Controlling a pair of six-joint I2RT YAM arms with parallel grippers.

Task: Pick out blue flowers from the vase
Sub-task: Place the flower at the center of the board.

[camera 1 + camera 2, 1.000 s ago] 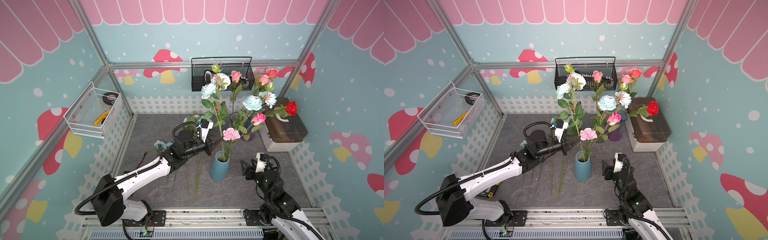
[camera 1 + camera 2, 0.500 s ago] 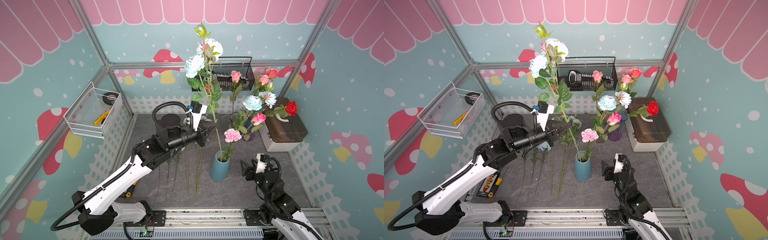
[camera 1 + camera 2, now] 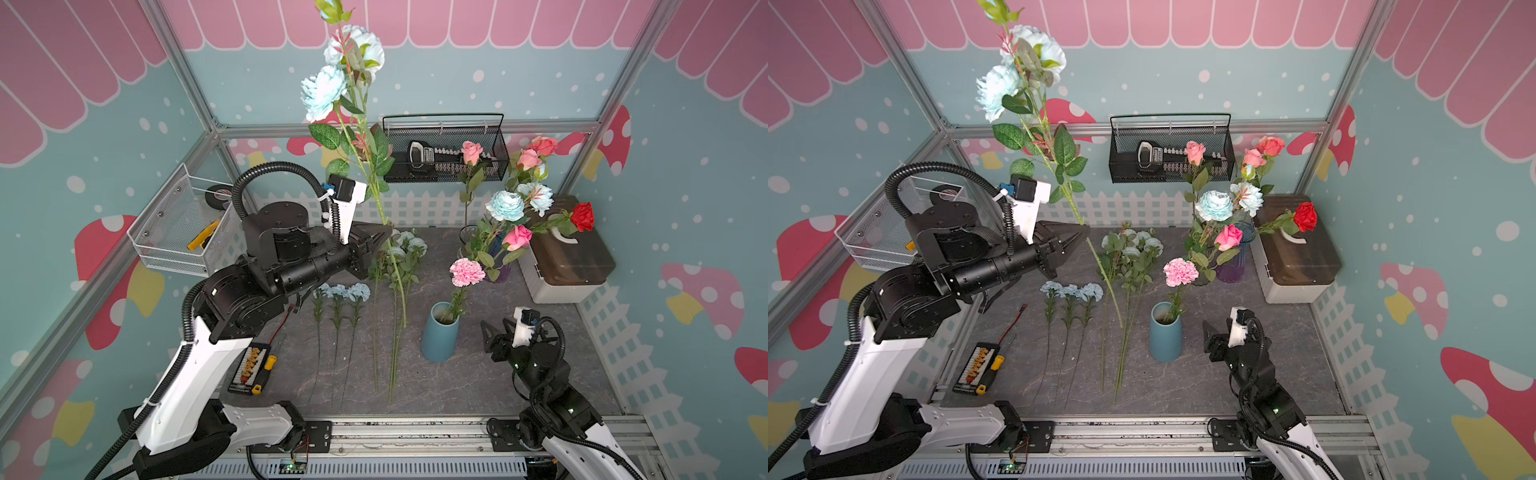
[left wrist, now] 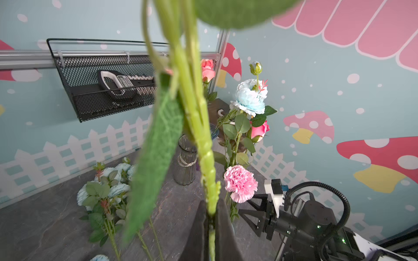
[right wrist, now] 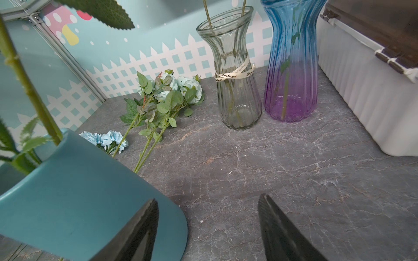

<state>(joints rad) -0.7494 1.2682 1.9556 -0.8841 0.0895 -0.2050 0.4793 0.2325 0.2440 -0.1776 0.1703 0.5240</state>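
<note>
At the left end effector (image 3: 384, 235), held well above the bench (image 3: 478, 382), the jaws are pressed together on the green stem of a blue peony spray (image 3: 324, 93), pinched near mid-length. Its long axis is set near upright, a little tilted. The two pale-blue heads are carried high over the end effector, and the cut end hangs below it, free of the teal vase (image 3: 439, 336) and just beside its mouth.

Under that hanging end, leafy blue stems (image 3: 405, 245) and three blue carnations (image 3: 345, 291) are laid flat on the bench, side by side, heads away from the robot. The coming move is judged to be a lay-down among them, for which the held axis would have to be brought from upright to flat and matched to theirs.

The right end effector (image 3: 492, 340) is held low, jaws spread with nothing between them, just beside the teal vase, in which only a pink carnation (image 3: 467, 272) is seen. Farther back, two blue blooms (image 3: 505, 205) are found among roses (image 3: 519, 237) above a clear glass vase (image 5: 235, 67) and a blue-and-purple glass vase (image 5: 291, 67); which vase holds them cannot be told. That cluster is judged nearer to the right arm.
</note>
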